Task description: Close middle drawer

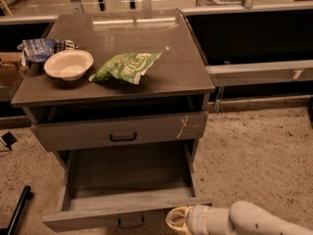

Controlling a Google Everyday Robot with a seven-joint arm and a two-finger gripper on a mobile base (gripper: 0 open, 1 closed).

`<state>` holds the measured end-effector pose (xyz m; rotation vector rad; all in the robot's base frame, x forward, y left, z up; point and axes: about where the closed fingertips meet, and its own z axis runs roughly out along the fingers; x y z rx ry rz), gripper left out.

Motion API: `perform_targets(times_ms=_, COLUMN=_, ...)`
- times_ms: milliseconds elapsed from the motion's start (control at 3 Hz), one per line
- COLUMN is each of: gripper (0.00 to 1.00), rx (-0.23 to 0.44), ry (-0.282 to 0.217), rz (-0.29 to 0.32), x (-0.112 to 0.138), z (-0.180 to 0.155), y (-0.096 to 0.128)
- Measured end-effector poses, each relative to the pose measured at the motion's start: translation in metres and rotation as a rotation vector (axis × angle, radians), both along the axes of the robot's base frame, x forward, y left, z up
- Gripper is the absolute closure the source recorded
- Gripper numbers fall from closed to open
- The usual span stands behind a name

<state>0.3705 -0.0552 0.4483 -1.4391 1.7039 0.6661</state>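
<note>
The middle drawer point(98, 213) is a wide grey wood-grain drawer, pulled far out of the cabinet, with its deep box point(129, 173) empty. Its small dark bar handle point(131, 223) shows at the bottom edge of the view. My gripper point(178, 219), cream-coloured on a white arm, comes in from the lower right. It sits just in front of the right end of the drawer front, beside the handle. Whether it touches the front I cannot tell.
Above, the drawer with white scratch marks point(122, 131) stands slightly out. On the cabinet top point(161, 43) lie a white bowl point(68, 64), a green snack bag point(126, 66) and a blue bag point(44, 48). A low bench point(259, 70) runs to the right; a black leg point(17, 212) is on the floor at left.
</note>
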Motion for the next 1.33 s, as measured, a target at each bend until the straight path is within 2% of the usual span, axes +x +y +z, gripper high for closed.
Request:
perform_targets(times_ms=333, gripper=1.00, rx=-0.006, ry=-0.051, rz=-0.020, x=0.000, z=-0.031, y=0.016)
perform_targets(times_ms=667, gripper=1.00, rx=0.032, ry=-0.062, rz=-0.026, x=0.010, z=-0.068, y=0.036)
perform_targets(times_ms=1000, gripper=1.00, rx=0.070, ry=-0.062, rz=-0.018, x=0.022, z=-0.083, y=0.049)
perform_targets(times_ms=1333, gripper=1.00, rx=0.077, ry=-0.089, rz=-0.063, x=0.043, z=-0.089, y=0.050)
